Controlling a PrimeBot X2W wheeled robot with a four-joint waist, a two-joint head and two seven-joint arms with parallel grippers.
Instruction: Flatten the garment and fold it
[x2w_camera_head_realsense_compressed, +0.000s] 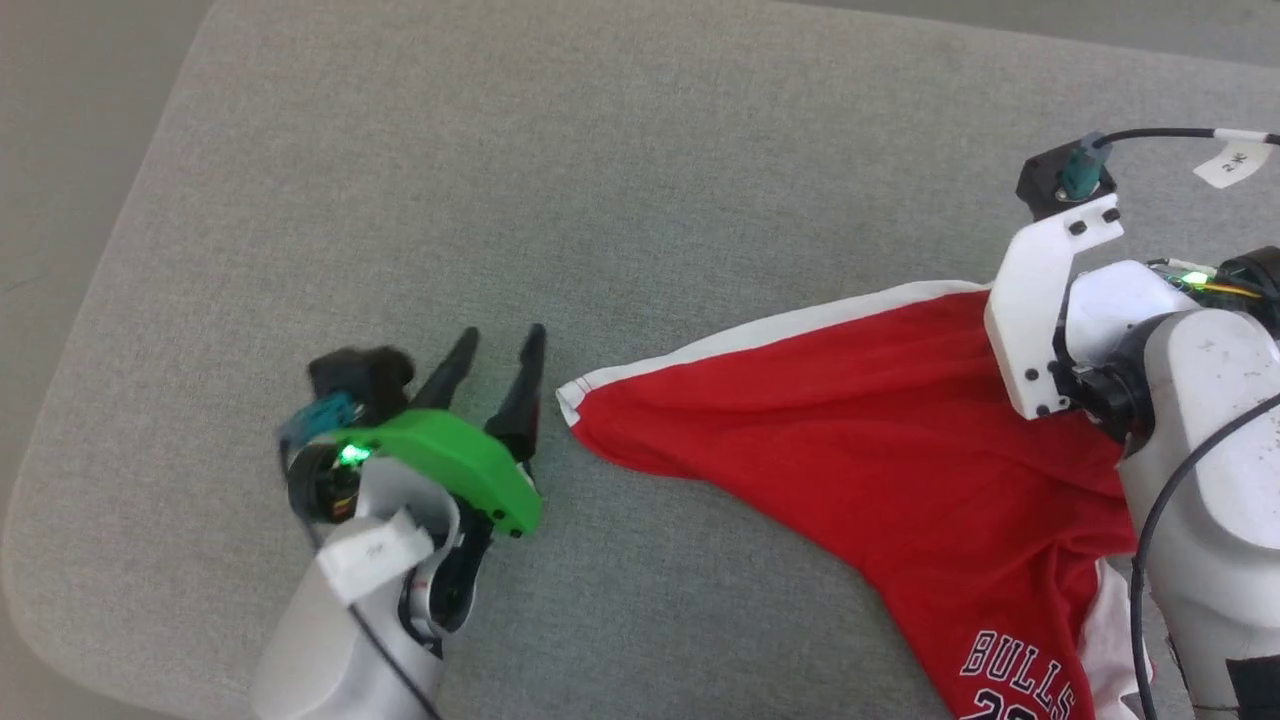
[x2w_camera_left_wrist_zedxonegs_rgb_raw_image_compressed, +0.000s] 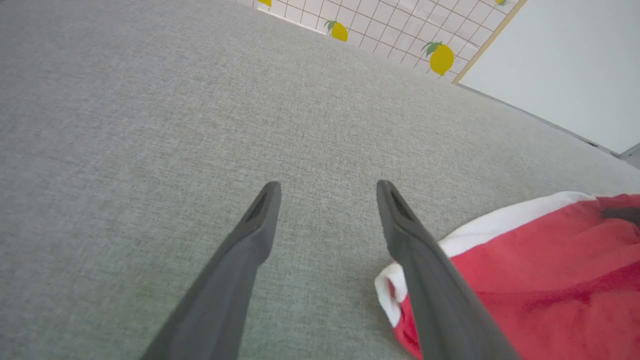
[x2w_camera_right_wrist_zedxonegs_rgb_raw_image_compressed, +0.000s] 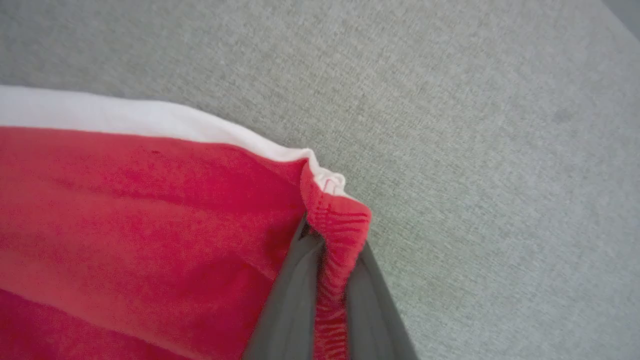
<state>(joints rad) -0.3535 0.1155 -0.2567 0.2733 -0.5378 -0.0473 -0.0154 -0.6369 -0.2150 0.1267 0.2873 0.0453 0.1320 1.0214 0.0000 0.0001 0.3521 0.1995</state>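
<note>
The red garment (x2w_camera_head_realsense_compressed: 880, 440) with white stripe trim lies stretched across the grey cushion, its "BULLS" print (x2w_camera_head_realsense_compressed: 1015, 670) at the bottom right. My right gripper (x2w_camera_right_wrist_zedxonegs_rgb_raw_image_compressed: 330, 260) is shut on the garment's gathered red waistband corner (x2w_camera_right_wrist_zedxonegs_rgb_raw_image_compressed: 340, 225); in the head view its fingers are hidden behind the white wrist bracket (x2w_camera_head_realsense_compressed: 1040, 300). My left gripper (x2w_camera_head_realsense_compressed: 500, 350) stands open just left of the garment's white-hemmed corner (x2w_camera_head_realsense_compressed: 572, 398), with nothing between its fingers. In the left wrist view that gripper (x2w_camera_left_wrist_zedxonegs_rgb_raw_image_compressed: 327, 187) is over bare cushion, and the corner (x2w_camera_left_wrist_zedxonegs_rgb_raw_image_compressed: 392, 290) lies beside its right finger (x2w_camera_left_wrist_zedxonegs_rgb_raw_image_compressed: 425, 280).
The grey fabric cushion (x2w_camera_head_realsense_compressed: 500, 150) spreads wide to the left and back, with its rounded edge at the left (x2w_camera_head_realsense_compressed: 60, 400). Beyond it are a lemon-patterned tiled wall (x2w_camera_left_wrist_zedxonegs_rgb_raw_image_compressed: 400, 30) and a pale panel (x2w_camera_left_wrist_zedxonegs_rgb_raw_image_compressed: 565, 65).
</note>
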